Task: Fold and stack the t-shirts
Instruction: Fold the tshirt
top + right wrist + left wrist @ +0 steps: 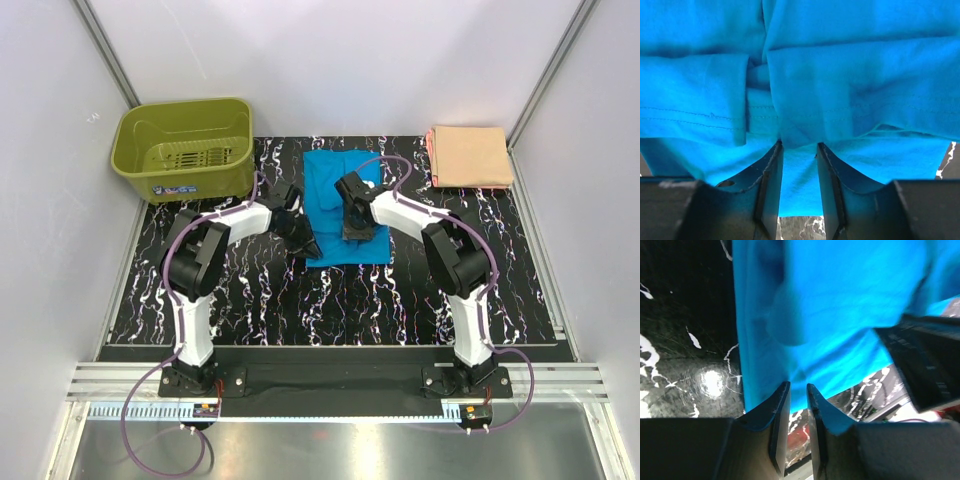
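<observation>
The turquoise t-shirt lies partly folded as a tall strip in the middle of the table. My left gripper is at its near left corner. In the left wrist view the jaws stand narrowly apart, over the shirt's edge. My right gripper is on the shirt's near middle. In the right wrist view it is partly open at a bunched fold of the shirt, with seams and a sleeve hem showing. The peach t-shirt lies folded at the back right corner.
An olive-green plastic basket stands at the back left. The black marbled table top is bounded by white walls on three sides. The right arm's link crosses the left wrist view on the right.
</observation>
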`<state>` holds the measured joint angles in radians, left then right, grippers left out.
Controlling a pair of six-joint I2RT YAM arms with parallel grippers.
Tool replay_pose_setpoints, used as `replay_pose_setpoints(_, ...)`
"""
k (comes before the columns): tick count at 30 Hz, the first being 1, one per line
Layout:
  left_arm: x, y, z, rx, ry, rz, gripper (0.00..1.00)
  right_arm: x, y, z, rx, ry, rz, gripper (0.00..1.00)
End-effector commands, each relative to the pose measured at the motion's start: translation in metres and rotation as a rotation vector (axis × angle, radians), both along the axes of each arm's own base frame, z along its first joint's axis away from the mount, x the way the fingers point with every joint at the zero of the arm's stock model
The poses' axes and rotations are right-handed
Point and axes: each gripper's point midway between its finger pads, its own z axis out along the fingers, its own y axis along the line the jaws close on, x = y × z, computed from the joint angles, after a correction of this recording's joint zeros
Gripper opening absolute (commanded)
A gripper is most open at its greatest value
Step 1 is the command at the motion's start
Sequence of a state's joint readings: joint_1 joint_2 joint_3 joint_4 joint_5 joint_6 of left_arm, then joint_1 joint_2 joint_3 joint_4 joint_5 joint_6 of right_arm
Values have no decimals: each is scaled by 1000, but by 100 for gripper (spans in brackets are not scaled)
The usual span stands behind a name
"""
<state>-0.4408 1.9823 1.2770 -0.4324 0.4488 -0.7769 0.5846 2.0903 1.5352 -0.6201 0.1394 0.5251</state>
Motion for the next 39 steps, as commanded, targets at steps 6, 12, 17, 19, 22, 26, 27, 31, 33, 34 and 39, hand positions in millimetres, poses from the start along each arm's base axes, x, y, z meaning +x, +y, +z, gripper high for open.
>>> replay_pose_setpoints(6,-5,2,-15,59,14,-38,24,40,3,11,-69,-100,-14,42)
replay_pose_setpoints(12,-12,3,-25,72,47,-46,24,59,5,21,-98,-145,-6,42)
replay_pose_setpoints(17,-14,2,-30,87,56,-56,24,84,4,25,-93,-203,-12,43)
replay_pose_setpoints(19,-17,1,-32,91,58,-64,24,102,9,28,-84,-247,7,44)
replay_pose_setpoints(22,-19,-3,-33,91,56,-73,24,134,15,40,-43,-296,20,45)
replay_pose_setpoints(26,-15,-5,-23,83,26,-78,24,171,9,84,-21,-363,19,48)
replay_pose_setpoints(27,-14,-4,-15,88,7,-87,26,182,4,104,-1,-396,8,49)
replay_pose_setpoints(31,10,-4,27,85,-114,-91,34,167,-14,123,46,-342,36,55)
replay_pose_setpoints(33,20,-3,42,79,-160,-96,38,147,-27,126,40,-315,47,56)
replay_pose_setpoints(34,25,-3,46,70,-170,-93,40,143,-28,127,66,-316,52,56)
replay_pose_setpoints(39,51,-15,58,6,-215,-128,39,91,-46,114,151,-244,63,55)
